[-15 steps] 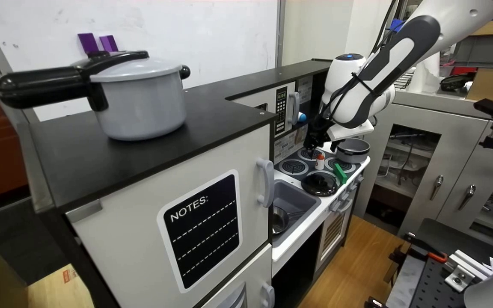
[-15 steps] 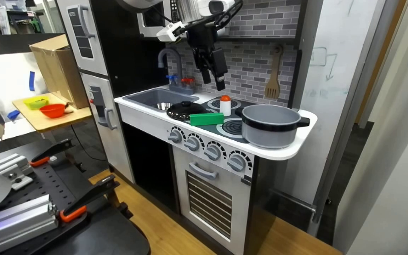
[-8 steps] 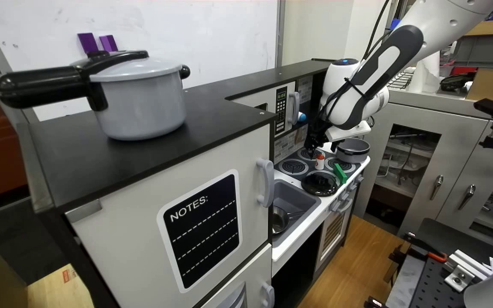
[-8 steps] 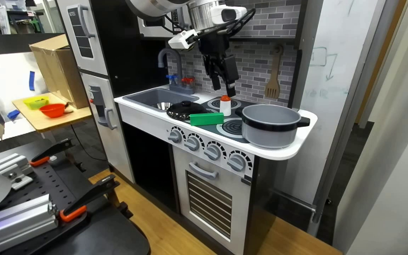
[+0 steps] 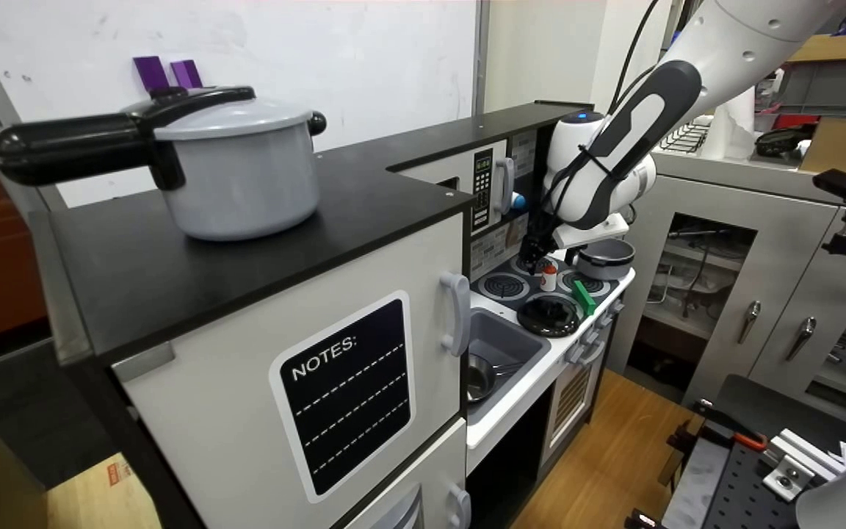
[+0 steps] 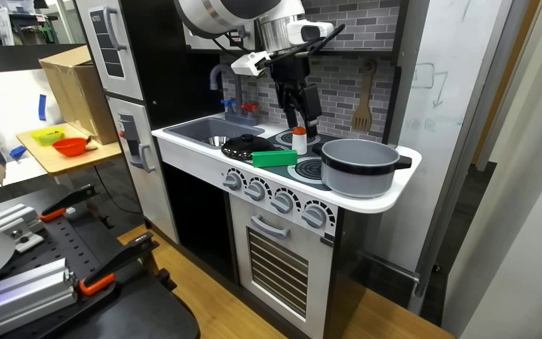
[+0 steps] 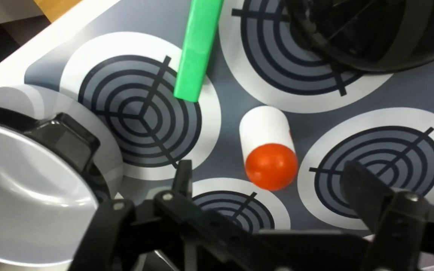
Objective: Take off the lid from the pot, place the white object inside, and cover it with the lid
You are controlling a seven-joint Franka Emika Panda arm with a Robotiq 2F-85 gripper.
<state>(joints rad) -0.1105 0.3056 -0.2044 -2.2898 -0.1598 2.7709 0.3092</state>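
The white object, a small shaker with an orange-red cap [image 7: 271, 165], stands upright on the stove in both exterior views [image 6: 299, 145]. My gripper [image 7: 269, 175] hangs over the stove, open and holding nothing. In the wrist view its fingers stand wide apart, one to either side of the shaker's cap, and no contact shows. The grey pot [image 6: 358, 181] with black handles sits uncovered at the stove's end; nothing shows in the visible part of its inside. Its black lid [image 6: 247, 147] lies knob up on the stove, on the sink side.
A green block [image 6: 274, 158] lies between lid and pot, near the stove's front edge. The sink [image 5: 504, 353] holds a metal bowl. Behind the stove rises a tiled wall with a hanging wooden spatula [image 6: 364, 101]. A lidded grey pressure cooker [image 5: 247, 176] stands on the high counter.
My gripper has come down and, in an exterior view, shifted right to the shaker's top, staying open. Shaker, lid, pot and green block have kept their places.
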